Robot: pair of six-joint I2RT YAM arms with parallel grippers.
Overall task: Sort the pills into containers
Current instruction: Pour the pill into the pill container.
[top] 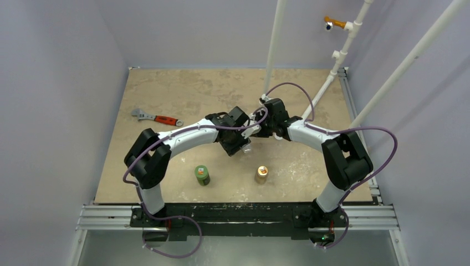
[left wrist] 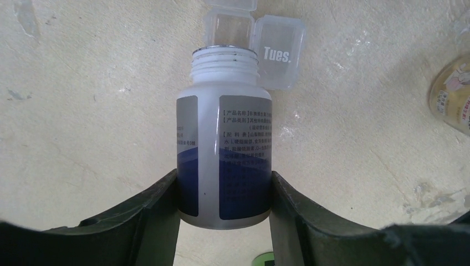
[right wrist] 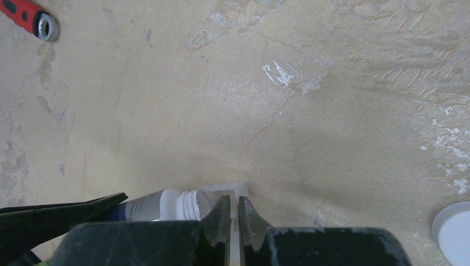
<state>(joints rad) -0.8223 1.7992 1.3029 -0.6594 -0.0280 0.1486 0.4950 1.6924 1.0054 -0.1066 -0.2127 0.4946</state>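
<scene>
A spill is judged the chief risk. The uncapped white plastic bottle with the blue-and-grey label (left wrist: 224,149) is tipped with its wide threaded mouth right at the small transparent plastic case (left wrist: 227,27). That mouth looks about as broad as one compartment, so pills released in a rush could be scattered past the walls onto the mottled beige table (left wrist: 83,111), or into the wrong cell beside the open lid marked "Tues." (left wrist: 277,52). The light case could also be nudged away by the bottle's rim if it is not firmly pinned. No pills can be made out in any view. The bottle is clamped around its lower body by the left gripper (left wrist: 224,177), whose fingers are set at a middling spread. The right gripper (right wrist: 233,210) is seen pressed together at the case's near edge; whether a thin wall is pinched cannot be told. From above, both arms are arched inward from their bases and brought wrist to wrist near the table's middle.
</scene>
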